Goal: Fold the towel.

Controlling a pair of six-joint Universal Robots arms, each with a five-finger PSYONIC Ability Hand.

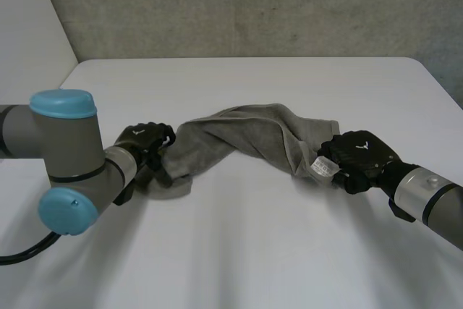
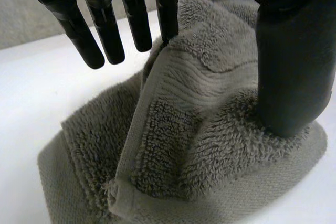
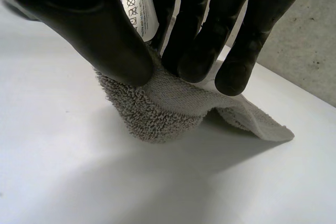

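Towel: a grey, fluffy cloth towel (image 1: 239,132) is bunched and twisted into one long lump. It lies across the middle of the white tabletop (image 1: 253,251), between the two hands.
Tag: a small white tag (image 1: 323,169) sticks out of the towel by the right hand.
Left hand: the black left hand (image 1: 141,139) is open at one end, its thumb and fingers wide apart. Its fingers are straight.
Right hand: the black right hand (image 1: 362,153) squeezes the other end between its thumb and fingers.

Bare table (image 1: 239,251) stretches before and behind the bunched towel (image 1: 246,132), apparently the one obstacle across the middle.
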